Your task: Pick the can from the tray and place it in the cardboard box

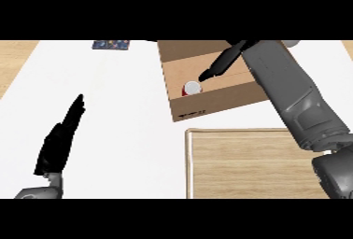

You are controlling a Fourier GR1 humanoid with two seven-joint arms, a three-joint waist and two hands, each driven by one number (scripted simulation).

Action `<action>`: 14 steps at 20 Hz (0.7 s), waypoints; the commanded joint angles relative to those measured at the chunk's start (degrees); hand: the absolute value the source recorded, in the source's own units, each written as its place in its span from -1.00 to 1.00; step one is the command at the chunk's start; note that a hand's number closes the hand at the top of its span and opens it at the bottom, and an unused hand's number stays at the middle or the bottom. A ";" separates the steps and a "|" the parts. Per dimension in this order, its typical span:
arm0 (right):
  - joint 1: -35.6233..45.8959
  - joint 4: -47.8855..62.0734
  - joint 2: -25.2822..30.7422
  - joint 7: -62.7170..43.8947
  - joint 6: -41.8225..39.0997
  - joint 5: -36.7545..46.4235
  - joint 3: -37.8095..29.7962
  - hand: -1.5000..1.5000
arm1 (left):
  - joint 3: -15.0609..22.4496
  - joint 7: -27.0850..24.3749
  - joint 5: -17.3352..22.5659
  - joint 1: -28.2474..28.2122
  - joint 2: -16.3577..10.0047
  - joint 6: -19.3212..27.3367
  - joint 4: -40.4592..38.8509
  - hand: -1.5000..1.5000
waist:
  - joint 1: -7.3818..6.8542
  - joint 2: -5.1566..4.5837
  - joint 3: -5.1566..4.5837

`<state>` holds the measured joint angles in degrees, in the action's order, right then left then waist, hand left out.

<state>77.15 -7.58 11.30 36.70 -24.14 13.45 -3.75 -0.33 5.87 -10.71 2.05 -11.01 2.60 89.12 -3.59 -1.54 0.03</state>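
Right forearm runs from lower right of frame up over the cardboard box point(207, 105). My right hand point(224, 60) has straight fingers, holding nothing, tips just beside the can point(192, 87) inside the box. Left hand point(60, 137) rests straight-fingered, lower left.

Brown cardboard box point(207, 105), red white-topped can point(192, 87), pale wood-grain tray point(241, 163), white counter point(124, 93)

The right forearm point(296, 98) has a smooth mid-grey casing, broad and rounded, with a dark seam before a bulkier grey segment at the lower edge. The right robot hand point(224, 60) is matt black with slender fingers. The left robot hand point(60, 140) is likewise matt black and narrow. Of the left forearm point(38, 192), only a rounded grey wrist end shows.
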 commanded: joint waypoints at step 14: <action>-0.64 4.39 23.02 -7.14 -9.61 -10.05 -11.30 -1.00 | 2.35 -1.30 -1.14 2.22 1.82 0.12 -0.29 0.00 | -3.67 -2.57 0.28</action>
<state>77.30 -3.25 29.32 29.96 -30.59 3.95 -14.36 1.06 4.85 -11.63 4.76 -9.97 2.68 88.45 -6.28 -3.63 0.20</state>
